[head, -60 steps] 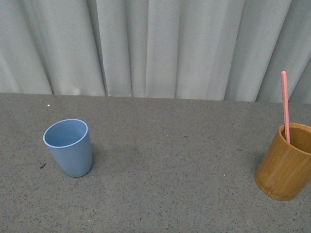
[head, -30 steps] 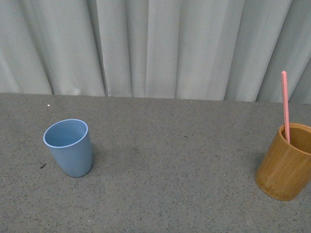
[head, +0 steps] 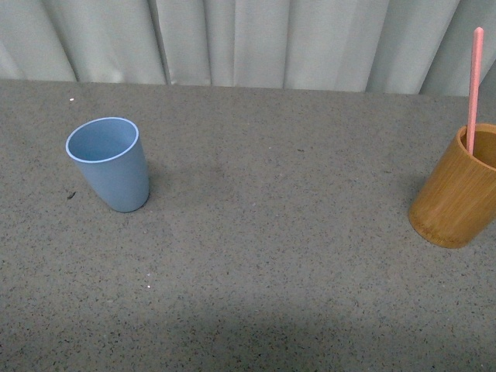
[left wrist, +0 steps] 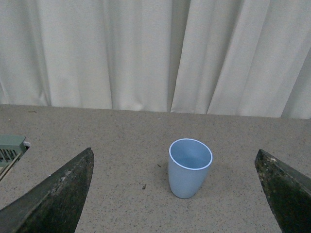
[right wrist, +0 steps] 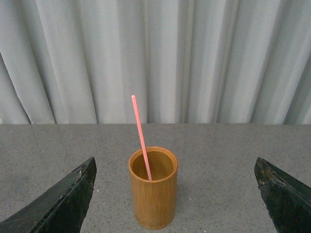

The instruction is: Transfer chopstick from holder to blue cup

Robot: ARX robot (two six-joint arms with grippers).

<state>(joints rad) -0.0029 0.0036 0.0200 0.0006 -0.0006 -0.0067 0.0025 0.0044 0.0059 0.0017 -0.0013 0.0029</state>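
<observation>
A pale curtain (head: 256, 39) backs the grey speckled table (head: 279, 256). Only the front view takes in both vessels, well apart: the holder (head: 457, 190) at the right edge, the blue cup (head: 108, 164) to the left. Each wrist view shows one. The left gripper (left wrist: 173, 151), jaws wide, frames the cup; the right gripper (right wrist: 175, 159), equally spread, frames the holder. The chopstick (right wrist: 141, 138) leans inside the holder, apparently against its rim.

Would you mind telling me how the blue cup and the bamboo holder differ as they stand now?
The blue cup is light blue and tapers toward its base; the holder is orange-brown wood with straight walls. The blue cup is empty; the holder has the chopstick leaning inside. Both stand upright on the table, open-topped.
</observation>
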